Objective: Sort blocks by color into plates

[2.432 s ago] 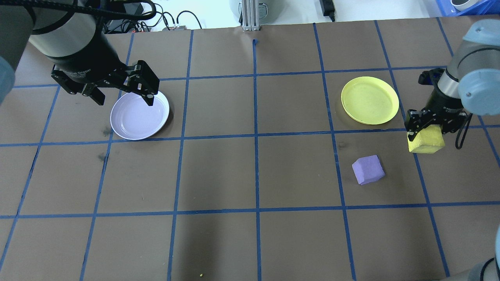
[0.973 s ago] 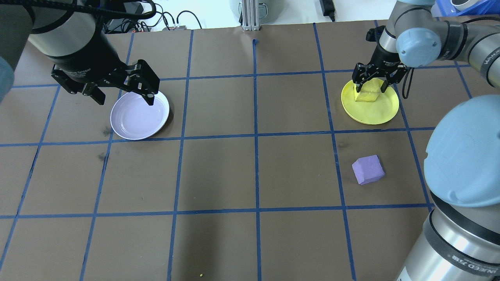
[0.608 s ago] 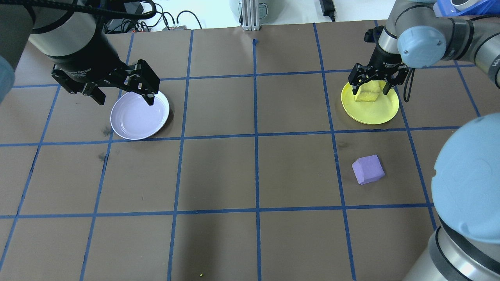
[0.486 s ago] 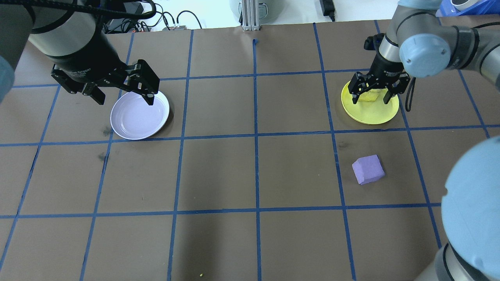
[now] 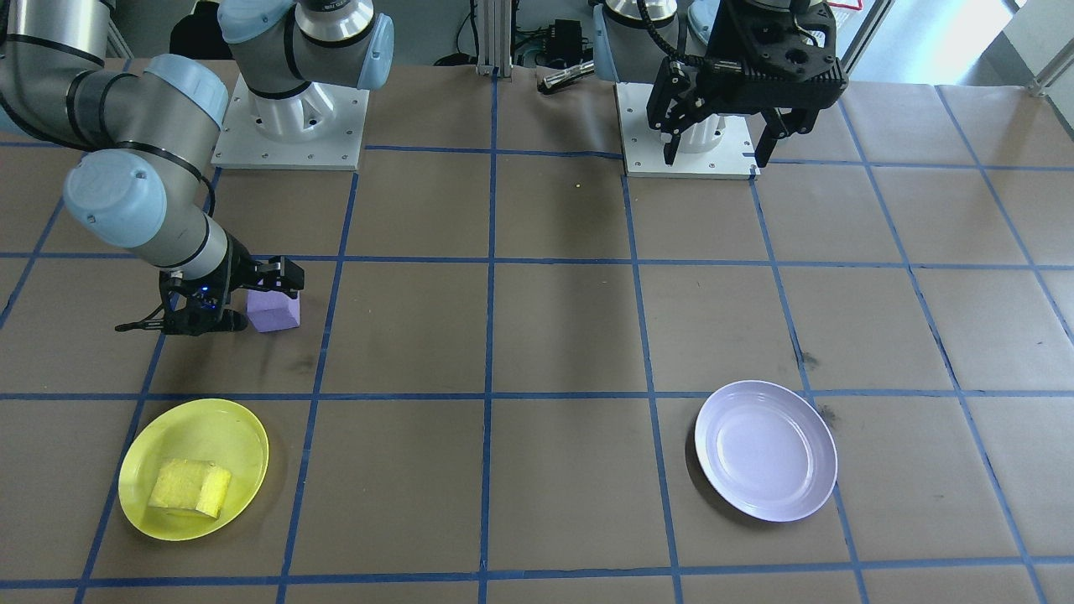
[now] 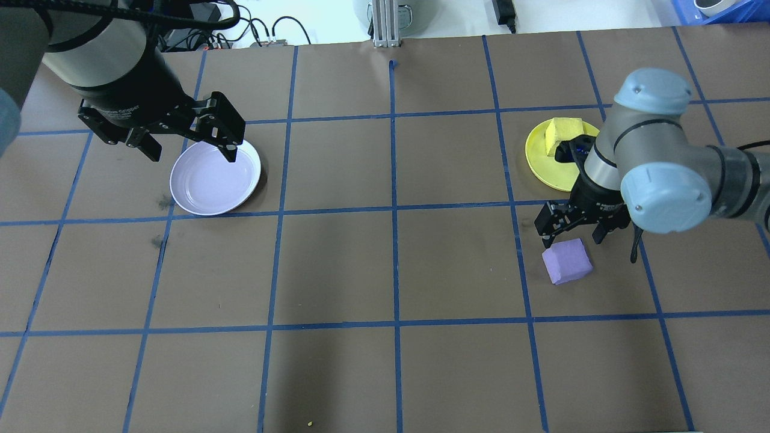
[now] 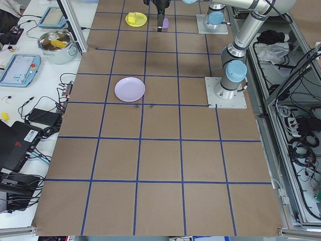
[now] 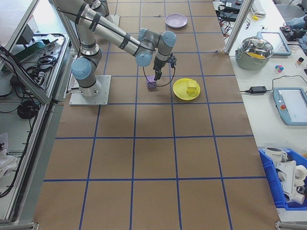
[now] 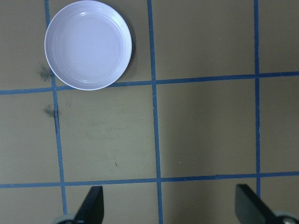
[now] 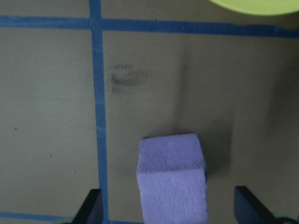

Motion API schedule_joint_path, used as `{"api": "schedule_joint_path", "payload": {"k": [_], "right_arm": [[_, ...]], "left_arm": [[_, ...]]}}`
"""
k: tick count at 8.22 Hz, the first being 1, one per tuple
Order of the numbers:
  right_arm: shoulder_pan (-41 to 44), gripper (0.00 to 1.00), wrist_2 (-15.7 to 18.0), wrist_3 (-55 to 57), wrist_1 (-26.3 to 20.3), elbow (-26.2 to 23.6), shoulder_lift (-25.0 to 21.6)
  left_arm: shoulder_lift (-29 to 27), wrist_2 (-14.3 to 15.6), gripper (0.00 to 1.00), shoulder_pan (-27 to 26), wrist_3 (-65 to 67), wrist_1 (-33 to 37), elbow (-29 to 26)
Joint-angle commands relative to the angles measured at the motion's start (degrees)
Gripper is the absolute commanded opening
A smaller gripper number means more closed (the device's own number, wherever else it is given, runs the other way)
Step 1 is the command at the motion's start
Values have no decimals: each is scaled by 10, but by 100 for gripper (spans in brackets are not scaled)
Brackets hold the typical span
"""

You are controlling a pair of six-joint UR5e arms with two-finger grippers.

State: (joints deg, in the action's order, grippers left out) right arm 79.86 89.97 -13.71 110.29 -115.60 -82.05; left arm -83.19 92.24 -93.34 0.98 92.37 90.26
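Right arm reaches forward, elbow bent, wrist turned down — right gripper [image 6: 573, 234] low over the table, jaws spread wide, nothing between them. Left arm raised, left gripper [image 6: 187, 150] hanging high (fingers pointing down), jaws also wide apart and empty.

We see a rough, matt yellow block [image 5: 190, 487], a glossy lavender plate [image 5: 765, 450] and matt brown paper table cover [image 5: 554, 335].
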Motion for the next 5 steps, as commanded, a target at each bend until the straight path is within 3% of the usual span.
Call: {"api": "schedule_joint_path", "payload": {"k": [1,3,5], "right_arm": [[0,99,27,-30,54,-79,-28],[0,99,61,-26,66,-74,-29],[0,99,43,-25,89,-74,-1]], "left_arm": [[0,0,100,0,0,0,0],[0,0,100,0,0,0,0],[-1,2,100,0,0,0,0]]}}
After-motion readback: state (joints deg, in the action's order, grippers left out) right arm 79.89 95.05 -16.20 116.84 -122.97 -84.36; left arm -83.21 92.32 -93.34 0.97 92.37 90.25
